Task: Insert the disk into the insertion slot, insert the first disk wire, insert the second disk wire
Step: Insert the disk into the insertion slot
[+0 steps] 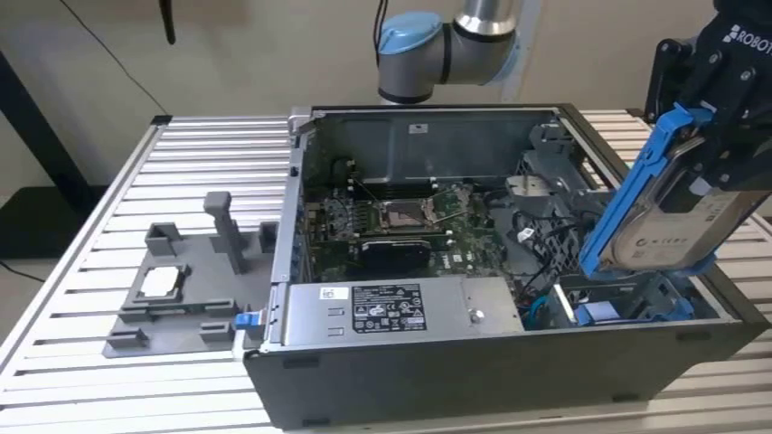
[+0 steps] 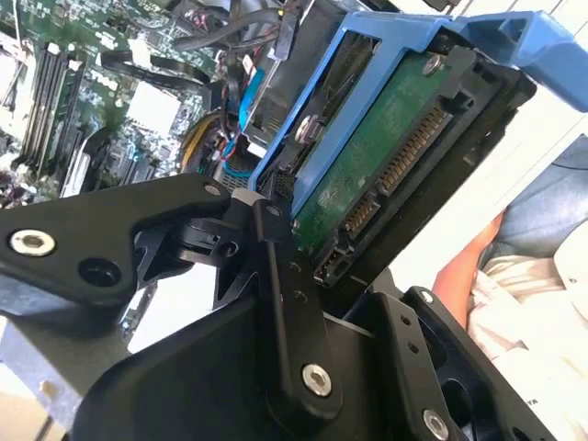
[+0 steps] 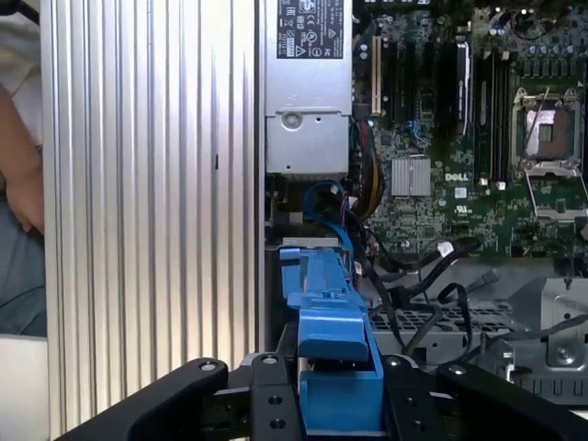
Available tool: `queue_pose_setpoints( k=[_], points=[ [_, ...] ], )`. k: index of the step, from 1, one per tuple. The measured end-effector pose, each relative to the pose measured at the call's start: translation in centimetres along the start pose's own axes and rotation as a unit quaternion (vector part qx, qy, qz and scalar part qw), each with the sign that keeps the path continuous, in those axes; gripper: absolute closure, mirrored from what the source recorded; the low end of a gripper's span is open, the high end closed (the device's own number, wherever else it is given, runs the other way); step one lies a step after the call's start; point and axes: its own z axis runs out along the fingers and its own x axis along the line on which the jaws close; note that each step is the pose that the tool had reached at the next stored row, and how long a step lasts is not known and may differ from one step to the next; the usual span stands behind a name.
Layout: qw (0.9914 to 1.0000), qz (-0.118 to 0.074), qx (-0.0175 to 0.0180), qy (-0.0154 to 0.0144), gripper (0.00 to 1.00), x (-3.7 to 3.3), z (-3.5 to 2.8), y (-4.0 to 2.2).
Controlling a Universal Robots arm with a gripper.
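Your gripper [image 1: 714, 167] is closed on the disk [image 1: 657, 212] and holds it by its upper end. The disk is off the bench [image 1: 193, 154] and above the open computer case [image 1: 483, 380], at the corner towards the exterior view's right. It hangs tilted, with the lower end down over the insertion slot [image 1: 639, 294] and the upper end leaning towards the exterior view's right. That slant probably lets the blue carrier's leading end find the mouth of the slot first, rather than meeting it flat. You cannot tell from these views whether the lower edge already touches the slot.

In the second wrist view the green circuit side of the disk [image 2: 386, 156] faces the camera. Its connector strip sits at the end nearest the gripper [image 2: 303, 276]. Held this way, the connectors should stay outward and reachable for the wires once the drive is seated.

In the first wrist view the carrier [image 3: 331, 331] lines up with the slot beside the power supply [image 3: 308, 92]. Loose cables [image 3: 413, 266] lie just beside that slot, close enough to matter. No wire is plugged into the disk. A grey fixture [image 1: 181, 289] sits well apart on the bench.
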Motion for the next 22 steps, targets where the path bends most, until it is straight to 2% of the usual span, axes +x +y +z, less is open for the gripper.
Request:
queue_pose_setpoints(
  k=[5,6,11,22],
  points=[
    [0.99997,-0.004,0.0063,0.0003,0.67,-0.02,0.46,-0.02],
    [0.99997,-0.005,0.0066,0.0003,0.67,-0.02,0.54,-0.03],
    [0.99996,-0.006,0.0067,-0.0002,0.67,-0.03,1.06,-0.03],
    [0.99991,-0.009,0.0067,-0.0079,0.67,-0.17,2.37,0.1]
  ],
)
